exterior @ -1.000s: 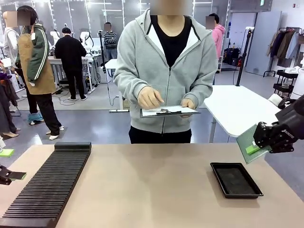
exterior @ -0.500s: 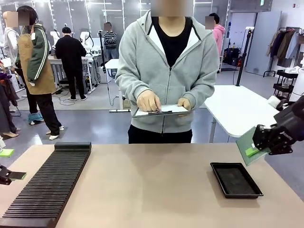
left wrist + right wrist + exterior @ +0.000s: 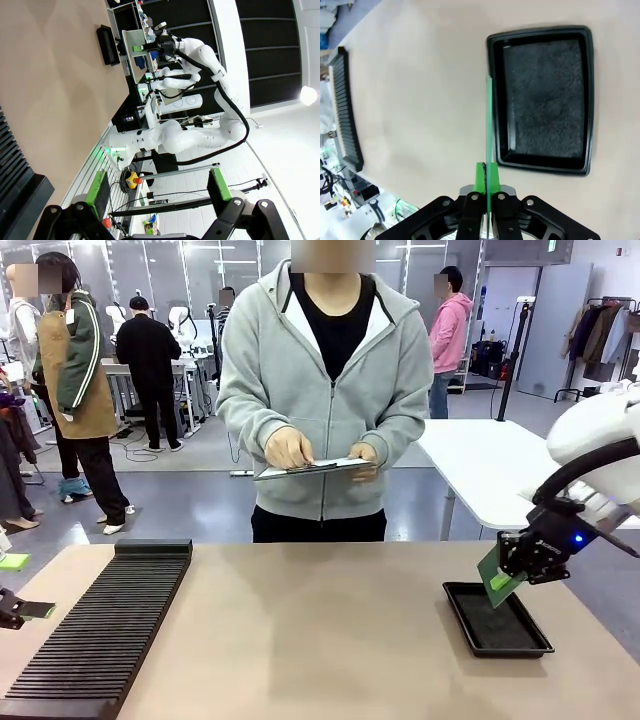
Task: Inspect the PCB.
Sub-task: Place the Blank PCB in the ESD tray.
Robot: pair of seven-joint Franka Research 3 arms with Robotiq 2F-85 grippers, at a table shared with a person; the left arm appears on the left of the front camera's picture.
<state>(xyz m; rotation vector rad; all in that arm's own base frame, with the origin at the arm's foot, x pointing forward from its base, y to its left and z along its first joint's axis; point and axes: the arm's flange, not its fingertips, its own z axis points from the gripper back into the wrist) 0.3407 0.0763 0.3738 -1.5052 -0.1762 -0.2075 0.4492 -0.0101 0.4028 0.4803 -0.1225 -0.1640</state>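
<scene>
I see right gripper (image 3: 485, 187) clamped on thin green rectangular PCB (image 3: 492, 573), edge-on beside black rectangular tray (image 3: 590, 100); left gripper (image 3: 155, 192) spread apart.

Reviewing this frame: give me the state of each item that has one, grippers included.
PCB: clamped edge-on, tilted, held above the tray.
Right gripper: jaws shut on the PCB.
Left gripper: open, holding nothing.
Black tray: empty, flat on the table.
Clipboard: held in the person's hands.
</scene>
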